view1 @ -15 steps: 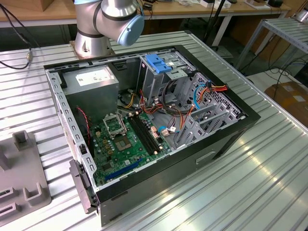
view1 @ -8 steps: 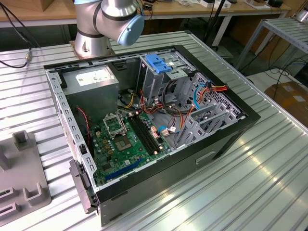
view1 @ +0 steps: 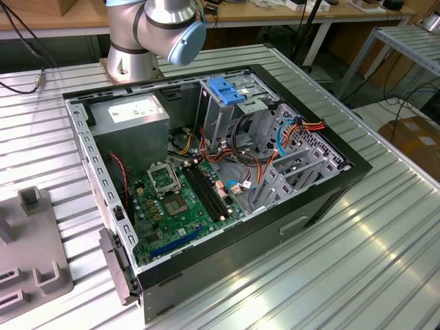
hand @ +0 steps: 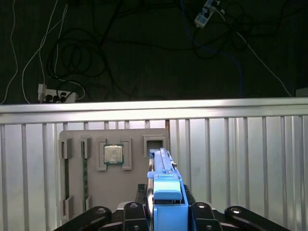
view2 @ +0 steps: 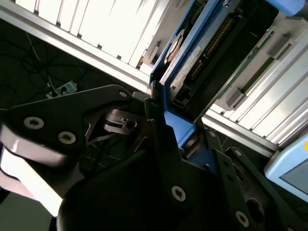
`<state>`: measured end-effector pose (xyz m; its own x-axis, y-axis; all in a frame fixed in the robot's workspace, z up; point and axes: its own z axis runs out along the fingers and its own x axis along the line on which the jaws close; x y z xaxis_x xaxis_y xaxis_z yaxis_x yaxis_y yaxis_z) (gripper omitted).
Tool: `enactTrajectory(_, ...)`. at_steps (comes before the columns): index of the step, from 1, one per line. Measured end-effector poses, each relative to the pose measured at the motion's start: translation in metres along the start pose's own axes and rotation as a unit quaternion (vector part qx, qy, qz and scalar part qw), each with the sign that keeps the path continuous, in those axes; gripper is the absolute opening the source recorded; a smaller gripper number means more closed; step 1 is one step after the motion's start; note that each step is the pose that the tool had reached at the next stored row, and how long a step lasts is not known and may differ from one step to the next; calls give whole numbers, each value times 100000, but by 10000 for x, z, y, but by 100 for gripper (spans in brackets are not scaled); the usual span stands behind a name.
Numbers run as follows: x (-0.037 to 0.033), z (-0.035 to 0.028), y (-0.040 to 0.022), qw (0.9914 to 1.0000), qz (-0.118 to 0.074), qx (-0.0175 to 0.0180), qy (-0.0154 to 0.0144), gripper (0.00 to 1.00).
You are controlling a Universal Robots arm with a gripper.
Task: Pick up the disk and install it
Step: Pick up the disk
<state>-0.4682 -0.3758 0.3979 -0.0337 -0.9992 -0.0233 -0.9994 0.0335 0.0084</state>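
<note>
Blue-railed disk (hand: 163, 166) stands edge-on between the black fingers (hand: 136, 212) of the gripper (hand: 166, 211), which is clamped onto it from both sides. In the second wrist view the same grip shows, with the disk's blue edge and dark underside running up out of the narrow jaws. Below the disk lies a grey fixture tray (hand: 137, 180) on the ribbed metal table (hand: 231, 159), with a processor chip (hand: 114, 154) in one pocket; whether the disk touches the tray cannot be told. In the exterior view the open computer case (view1: 323, 196) lies on the table, with the green motherboard (view1: 182, 199), the grey power-supply box (view1: 130, 117) and a blue bracket (view1: 227, 89) on the metal cage (view1: 220, 120). The arm's base (view1: 158, 31) stands behind the case.
</note>
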Motion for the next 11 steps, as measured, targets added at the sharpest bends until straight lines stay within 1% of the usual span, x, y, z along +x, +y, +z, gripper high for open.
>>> enactTrajectory(3,-1,-43,0,100000,-1,0,-2,37)
enactTrajectory(9,-2,-101,1,100000,-1,1,-1,37)
enactTrajectory(11,-3,-131,1,100000,0,-3,1,37)
